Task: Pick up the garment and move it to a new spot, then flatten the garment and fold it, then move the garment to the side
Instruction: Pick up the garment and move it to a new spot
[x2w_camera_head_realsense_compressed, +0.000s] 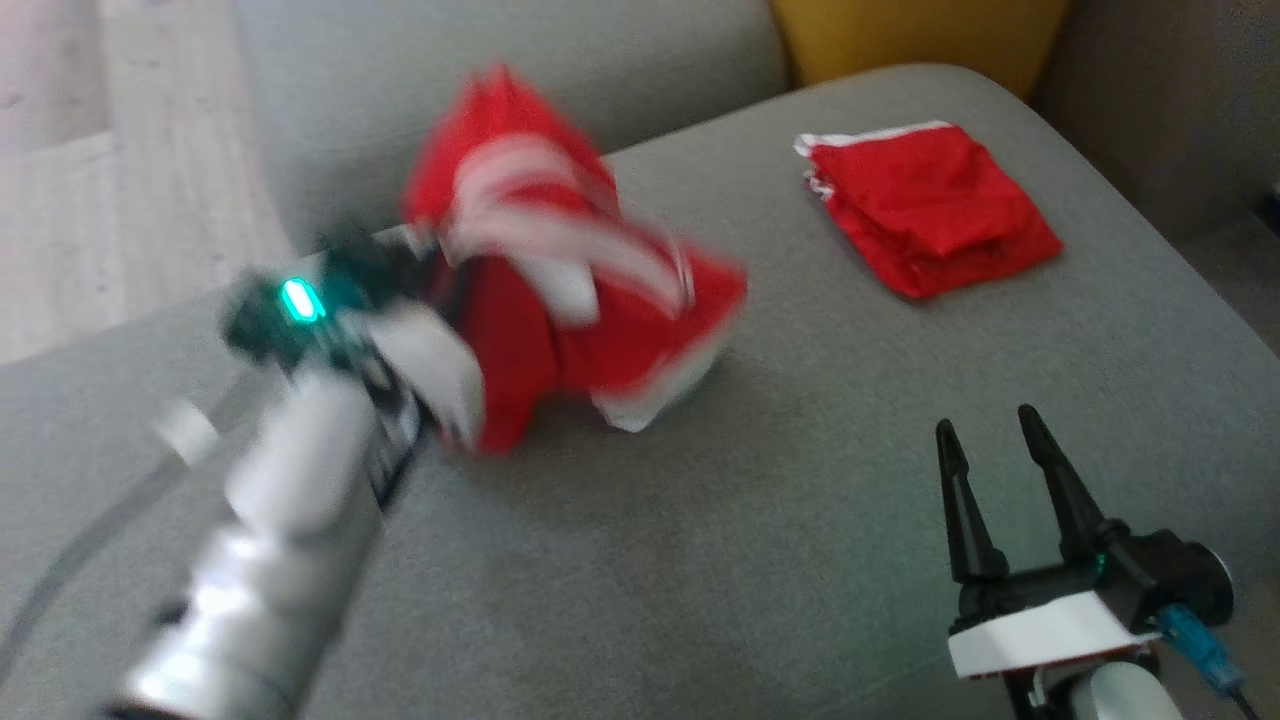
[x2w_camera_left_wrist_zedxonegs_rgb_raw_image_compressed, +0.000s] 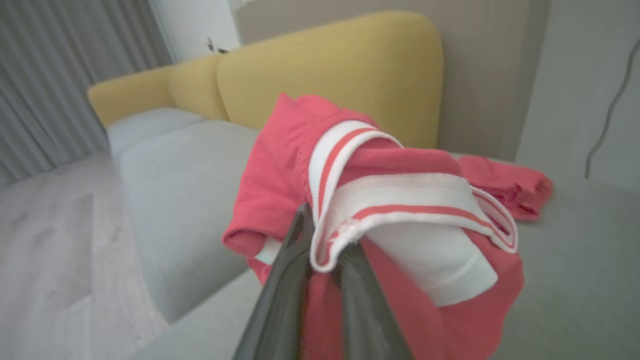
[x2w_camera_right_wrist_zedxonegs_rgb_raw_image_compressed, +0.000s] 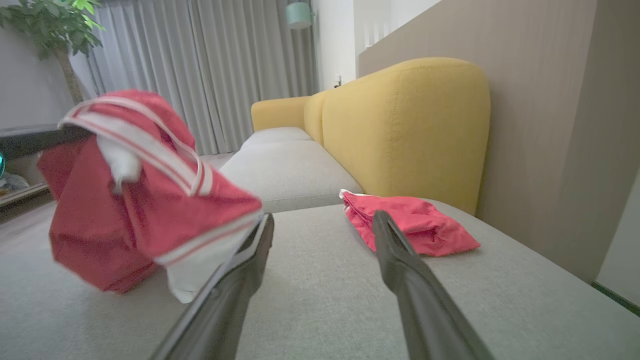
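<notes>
garment (x2w_camera_head_realsense_compressed: 560, 300): red with white stripes, bunched and blurred; centre-left of the head frame, hanging over the sofa (x2w_camera_head_realsense_compressed: 800, 520) seat
left gripper (x2w_camera_left_wrist_zedxonegs_rgb_raw_image_compressed: 325, 232): pinched closed on the garment's striped band
right gripper (x2w_camera_head_realsense_compressed: 985, 420): lower right; fingers spread wide, holding nothing
folded cloth (x2w_camera_head_realsense_compressed: 930, 205): red; upper right, on the seat

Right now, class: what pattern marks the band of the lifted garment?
The garment has a white band with a red stripe; left wrist view shows it best.
</notes>
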